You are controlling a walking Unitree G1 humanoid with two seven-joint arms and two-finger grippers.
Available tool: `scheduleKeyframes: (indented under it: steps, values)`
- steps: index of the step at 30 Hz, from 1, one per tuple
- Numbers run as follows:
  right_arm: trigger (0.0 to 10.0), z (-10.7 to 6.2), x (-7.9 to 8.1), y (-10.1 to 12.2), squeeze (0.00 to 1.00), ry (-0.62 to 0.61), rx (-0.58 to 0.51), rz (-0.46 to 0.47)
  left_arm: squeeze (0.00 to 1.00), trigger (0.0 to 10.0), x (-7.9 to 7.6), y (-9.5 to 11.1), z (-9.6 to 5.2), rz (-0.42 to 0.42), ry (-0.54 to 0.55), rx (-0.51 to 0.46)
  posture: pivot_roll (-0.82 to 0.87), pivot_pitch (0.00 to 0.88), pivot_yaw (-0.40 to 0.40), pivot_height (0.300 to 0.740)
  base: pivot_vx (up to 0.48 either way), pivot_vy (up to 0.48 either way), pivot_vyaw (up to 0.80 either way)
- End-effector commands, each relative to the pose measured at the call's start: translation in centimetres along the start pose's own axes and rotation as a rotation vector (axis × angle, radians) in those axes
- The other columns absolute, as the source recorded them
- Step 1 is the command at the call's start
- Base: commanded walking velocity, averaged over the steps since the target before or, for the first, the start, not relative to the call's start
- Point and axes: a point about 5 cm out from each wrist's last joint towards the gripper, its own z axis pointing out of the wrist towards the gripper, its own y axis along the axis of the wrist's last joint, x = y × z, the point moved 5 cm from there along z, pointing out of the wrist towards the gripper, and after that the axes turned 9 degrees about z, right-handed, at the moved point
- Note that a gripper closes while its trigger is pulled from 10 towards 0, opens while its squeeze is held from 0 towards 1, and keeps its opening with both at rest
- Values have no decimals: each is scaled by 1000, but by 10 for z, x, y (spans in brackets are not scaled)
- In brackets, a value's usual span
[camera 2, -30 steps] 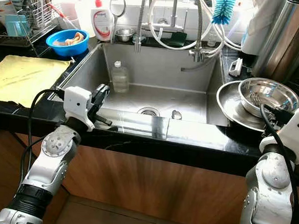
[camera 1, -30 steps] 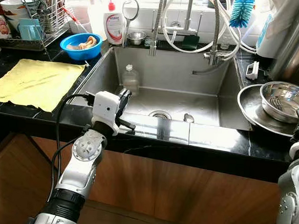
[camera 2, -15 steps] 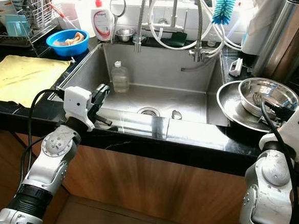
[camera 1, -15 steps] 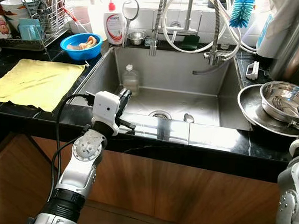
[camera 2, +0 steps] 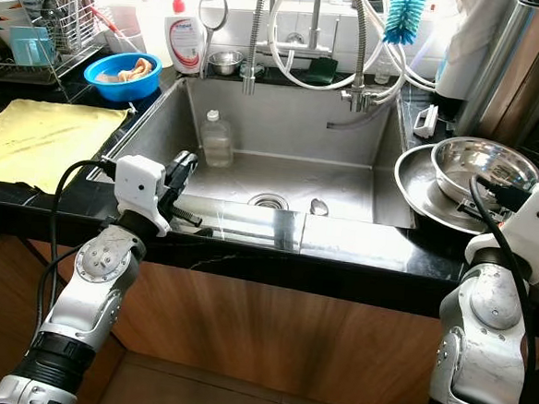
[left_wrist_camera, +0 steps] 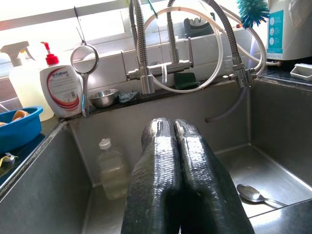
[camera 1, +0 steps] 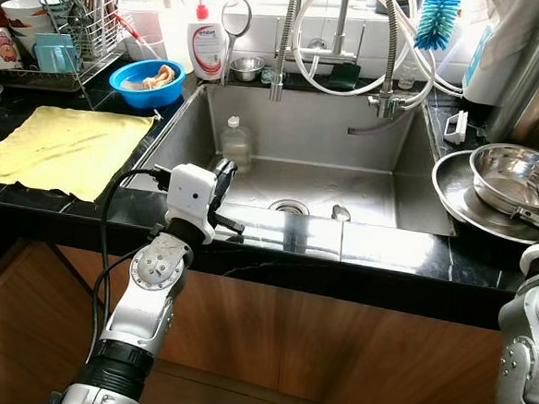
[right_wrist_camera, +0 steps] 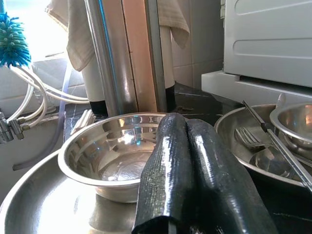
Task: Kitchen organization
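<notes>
The right gripper (right_wrist_camera: pixel 185 146), fingers pressed together and empty, pointed at the steel bowl (camera 2: pixel 483 167) sitting in a tray (camera 2: pixel 414 195) at the counter's right edge. The left gripper (left_wrist_camera: pixel 174 161), likewise closed and empty, hung over the sink's (camera 1: pixel 321 132) front edge.

Yellow cloth (camera 1: pixel 65 148), blue bowl (camera 1: pixel 146 82), turquoise-bristled brush (camera 1: pixel 436 19), silver steel bowl (camera 2: pixel 483 168), black countertop (camera 1: pixel 487 263)

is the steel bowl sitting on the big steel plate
Touching. In the right wrist view the bowl rests with its base on the plate, no gap under it.
</notes>
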Motion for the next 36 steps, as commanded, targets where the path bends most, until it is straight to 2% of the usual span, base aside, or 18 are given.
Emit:
scheduleKeyframes:
  steps: [1,12,14,15,16,17,20,22,24,25,26,30,34,36]
  values:
    - [0,1,4,7,0,7,-24,5,0,10000,5,0,1,30,5,3,-42,0,73,740,0,0,0]
    - [0,3,27,38,0,81,-115,49,0,10000,8,0,2,34,11,6,-41,0,75,740,0,0,0]
    - [0,1,39,51,0,131,-166,15,0,10000,7,0,2,33,10,5,-42,0,73,740,0,0,0]
    - [4667,0,44,55,0,152,-184,-5,0,10000,7,0,2,32,10,4,-42,0,73,740,0,0,0]
    - [4667,0,46,57,0,164,-194,-17,0,10000,7,0,2,31,10,4,-42,0,73,740,0,0,0]
    - [10000,-2,53,63,0,193,-225,-56,0,10000,6,0,2,31,9,3,-42,0,73,740,0,0,0]
    - [10000,-6,74,61,0,303,-216,-61,0,10000,6,0,2,30,10,2,-46,0,73,740,0,0,0]
    - [10000,-11,93,46,0,427,-134,-55,0,10000,6,0,2,30,10,2,-47,0,72,740,0,0,0]
    - [10000,-27,122,16,0,619,-23,-128,0,10000,5,0,3,29,9,0,-45,0,70,740,0,0,0]
    - [10000,-31,127,8,0,656,7,-134,0,10000,4,0,3,28,8,-1,-42,0,69,740,0,0,0]
    - [10000,-31,127,8,0,656,7,-134,0,10000,4,0,3,28,8,-1,-42,0,69,740,0,0,0]
    - [10000,-36,139,-14,0,742,105,-129,0,10000,4,0,3,28,9,-4,-37,0,64,740,0,0,0]
    - [10000,-34,143,-22,0,764,138,-131,0,10000,5,0,2,29,12,-4,-35,0,62,740,0,0,0]
    - [10000,-30,150,-33,0,802,190,-120,0,10000,5,0,2,30,13,-5,-35,0,62,740,0,0,0]
